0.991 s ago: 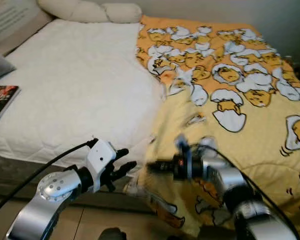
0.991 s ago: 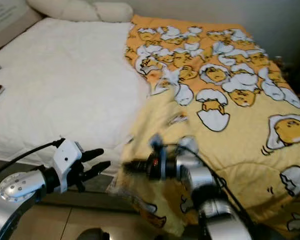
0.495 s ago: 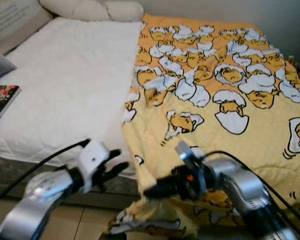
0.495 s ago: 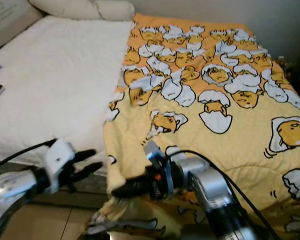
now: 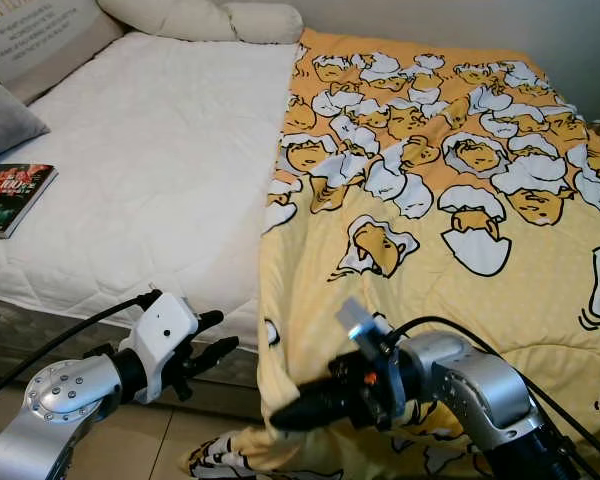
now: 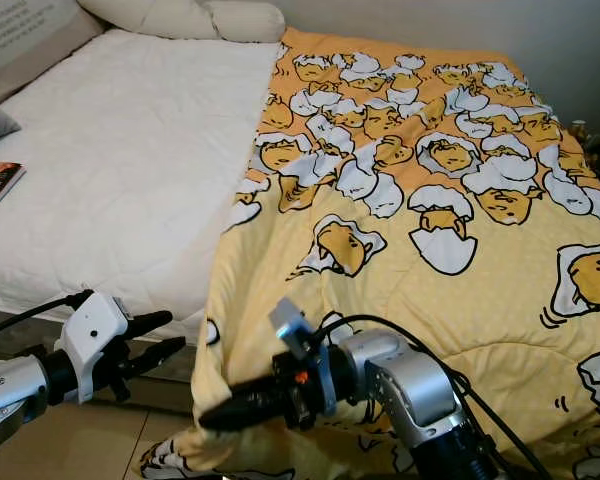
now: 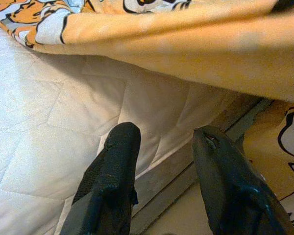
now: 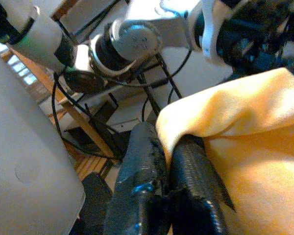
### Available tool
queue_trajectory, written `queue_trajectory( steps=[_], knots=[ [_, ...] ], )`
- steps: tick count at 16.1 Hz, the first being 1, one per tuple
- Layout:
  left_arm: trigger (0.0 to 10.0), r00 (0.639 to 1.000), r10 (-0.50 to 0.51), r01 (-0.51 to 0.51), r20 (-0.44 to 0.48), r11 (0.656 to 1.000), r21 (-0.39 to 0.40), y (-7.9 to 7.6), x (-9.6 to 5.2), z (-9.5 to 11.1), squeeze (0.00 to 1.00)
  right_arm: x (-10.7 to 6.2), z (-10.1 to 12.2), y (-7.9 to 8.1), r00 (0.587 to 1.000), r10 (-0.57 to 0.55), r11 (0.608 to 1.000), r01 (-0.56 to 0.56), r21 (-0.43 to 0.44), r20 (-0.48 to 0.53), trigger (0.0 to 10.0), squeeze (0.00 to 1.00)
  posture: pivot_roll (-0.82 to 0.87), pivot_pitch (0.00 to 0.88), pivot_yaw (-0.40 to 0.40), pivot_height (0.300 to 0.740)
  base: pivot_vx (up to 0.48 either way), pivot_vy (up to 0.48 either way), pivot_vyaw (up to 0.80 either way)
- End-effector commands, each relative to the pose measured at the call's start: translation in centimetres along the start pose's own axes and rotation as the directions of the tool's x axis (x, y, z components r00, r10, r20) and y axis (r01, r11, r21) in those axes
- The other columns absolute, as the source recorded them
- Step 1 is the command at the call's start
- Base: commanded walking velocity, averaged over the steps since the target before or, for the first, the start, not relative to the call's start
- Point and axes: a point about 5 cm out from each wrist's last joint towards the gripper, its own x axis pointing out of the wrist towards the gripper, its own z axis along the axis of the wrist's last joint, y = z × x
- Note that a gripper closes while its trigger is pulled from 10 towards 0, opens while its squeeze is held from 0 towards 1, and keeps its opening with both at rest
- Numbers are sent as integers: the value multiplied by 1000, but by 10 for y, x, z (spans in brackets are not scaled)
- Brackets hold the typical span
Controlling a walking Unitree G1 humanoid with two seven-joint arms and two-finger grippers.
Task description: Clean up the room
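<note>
A yellow blanket (image 5: 430, 200) printed with egg characters covers the right half of the bed and hangs over its near edge. My right gripper (image 5: 280, 418) is low at the bed's near edge, shut on the blanket's hanging hem. In the right wrist view the yellow fabric (image 8: 235, 127) is pinched between the two black fingers (image 8: 142, 152). My left gripper (image 5: 218, 332) hovers just left of the blanket edge, before the mattress side. It is open and holds nothing. In the left wrist view its fingers (image 7: 112, 166) stand apart in front of the quilted mattress side (image 7: 63, 112).
The white quilted mattress (image 5: 150, 170) lies bare on the left half. A book (image 5: 15, 185) rests near its left edge, next to a grey cushion (image 5: 5, 115). Cream pillows (image 5: 200, 18) lie at the head. Tiled floor (image 5: 140, 450) runs below the bed's near edge.
The blanket's folded-back corner has been drawn out flat over the bed's near edge. My right gripper has moved higher with the hem. The left gripper has stayed open nearby.
</note>
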Motion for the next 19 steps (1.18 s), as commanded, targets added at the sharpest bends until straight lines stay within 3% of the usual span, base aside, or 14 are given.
queue_trajectory(
  steps=[1, 4, 5, 7, 10, 13, 14, 15, 16, 17, 18, 19],
  knots=[
    [10000, 1000, 0, 0, 5, 1000, 15, 0, -2, 4, 0, 1, -5, -4, 1000, -26, 1000, 26, -1, -13, 10000, 1000, 228, 0, -4, 740, 0, 0, 0],
    [10000, 1000, 3, -3, 6, 1000, 18, 2, 0, 4, 0, -1, -6, -9, 996, -84, 995, 83, -48, -25, 10000, 1000, 215, 0, 0, 740, 0, 0, 0],
    [10000, 999, 25, -26, 23, 999, 26, 7, 4, 6, 0, -6, -2, -7, 994, -106, 993, 104, -61, -21, 10000, 0, 208, 0, 0, 740, 0, 0, 0],
    [10000, 997, 66, -67, 49, 998, 21, 12, 9, 10, 0, -14, 6, -5, 991, -137, 988, 137, -68, 5, 10000, 0, 199, 0, -13, 740, 0, 0, 0],
    [10000, 975, 180, -177, 129, 984, -33, 23, 20, 18, 0, -37, 20, -3, 940, -318, 940, 329, -84, 123, 10000, 0, 173, 0, -26, 740, 0, 0, 0],
    [10000, 975, 177, -175, 133, 984, -31, 24, 25, 18, 0, -39, 19, -3, 929, -352, 933, 359, -40, 111, 10000, 0, 159, 0, -24, 740, 0, 0, 0],
    [10000, 979, 163, -162, 122, 987, -11, 23, 27, 16, 0, -39, 14, -12, 902, -426, 904, 427, -12, 69, 10000, 1000, 160, 0, -23, 740, 0, 0, 0],
    [10000, 981, 158, -160, 115, 987, 1, 22, 28, 15, 0, -41, 11, -19, 876, -482, 875, 483, -30, 33, 10000, 1000, 160, 0, -23, 740, 0, 0, 0],
    [10000, 979, 174, -174, 111, 985, -7, 24, 28, 13, 0, -46, 6, -29, 804, -595, 802, 592, -84, -17, 10000, 1000, 155, 0, -23, 740, 0, 0, 0],
    [10000, 977, 184, -184, 107, 983, -6, 25, 28, 12, 0, -49, 3, -33, 768, -640, 766, 635, -100, -25, 10000, 655, 153, 0, -27, 740, 0, 0, 0],
    [10000, 975, 203, -204, 94, 979, -7, 26, 31, 10, 0, -56, -1, -41, 687, -726, 686, 721, -97, -23, 10000, 0, 153, 0, -29, 740, 0, 0, 0],
    [10000, 947, 300, -292, 111, 953, -81, 31, 36, 12, 0, -67, -6, -51, 524, -851, 521, 850, -77, 25, 10000, 0, 159, 0, -43, 740, 0, 0, 0]
  ],
)
